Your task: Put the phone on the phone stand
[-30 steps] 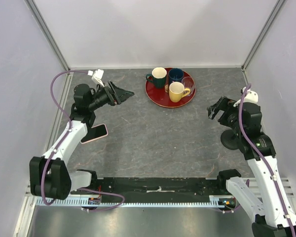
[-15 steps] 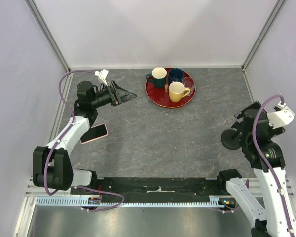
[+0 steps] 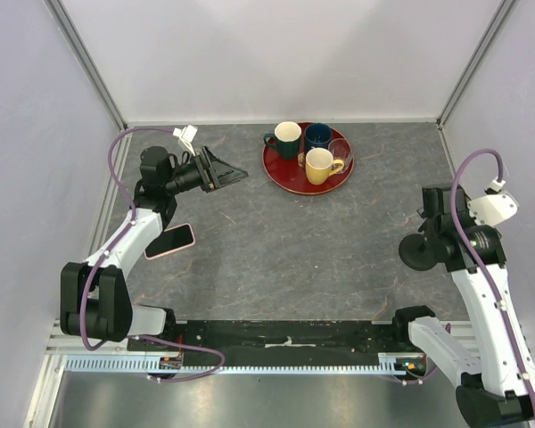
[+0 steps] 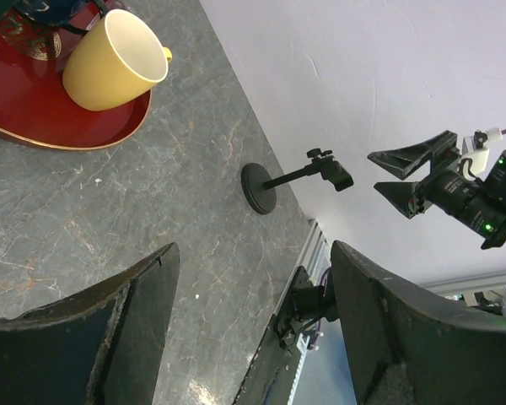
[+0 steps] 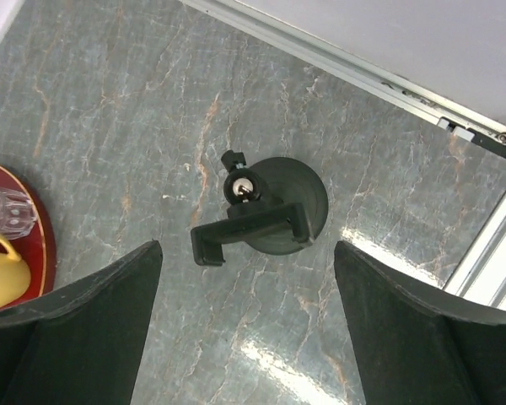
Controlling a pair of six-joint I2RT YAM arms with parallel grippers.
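**Inspector:** Location of the phone (image 3: pixel 171 241)?

**Assessor:** It lay flat on the table (image 3: pixel 276 259) near the left edge, partly under the left arm and in no grip.

**Inspector:** And the phone stand (image 5: pixel 266 215)?

**Assessor:** It stood upright at the right side, well apart from the phone, with its cradle unoccupied.

**Inspector:** The hands?

**Assessor:** The left gripper (image 4: pixel 253 246) was spread wide and carried nothing, raised and aimed toward the red tray (image 3: pixel 285 176) of mugs. The right gripper (image 5: pixel 246 245) was also wide apart and carried nothing. It hung directly above the stand without touching it.
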